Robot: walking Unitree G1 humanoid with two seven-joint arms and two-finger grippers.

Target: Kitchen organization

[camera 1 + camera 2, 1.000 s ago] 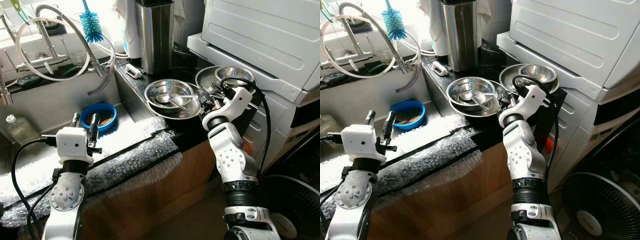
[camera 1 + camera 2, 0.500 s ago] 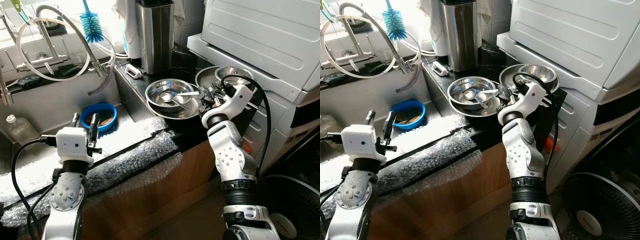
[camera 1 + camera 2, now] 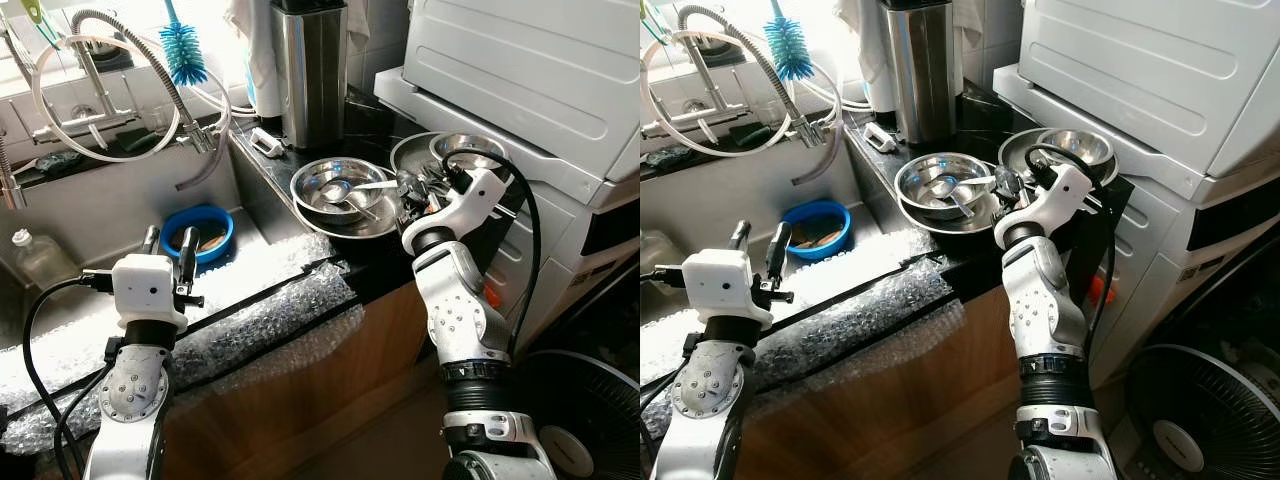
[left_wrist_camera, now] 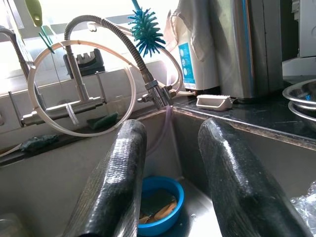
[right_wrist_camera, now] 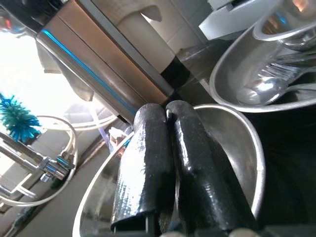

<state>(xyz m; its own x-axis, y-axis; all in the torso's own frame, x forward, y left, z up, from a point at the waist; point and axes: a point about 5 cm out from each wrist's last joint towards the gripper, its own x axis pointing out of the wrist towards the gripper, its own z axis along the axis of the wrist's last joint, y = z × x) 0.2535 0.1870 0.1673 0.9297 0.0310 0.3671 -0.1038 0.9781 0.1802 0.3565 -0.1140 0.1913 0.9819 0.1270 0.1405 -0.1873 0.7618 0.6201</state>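
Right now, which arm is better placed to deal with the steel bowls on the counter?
Right, probably. The right gripper is already at the rim of the large steel bowl on the counter, fingers shut. The left gripper hovers open over the sink, well away from the bowls.

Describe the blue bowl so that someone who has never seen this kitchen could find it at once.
Start at the steel sink below the coiled spring tap, left of the black worktop. The round blue plastic bowl sits on the sink floor by its right wall, with brownish scraps inside. The other bowls are bare steel up on the worktop; this is the only blue one.
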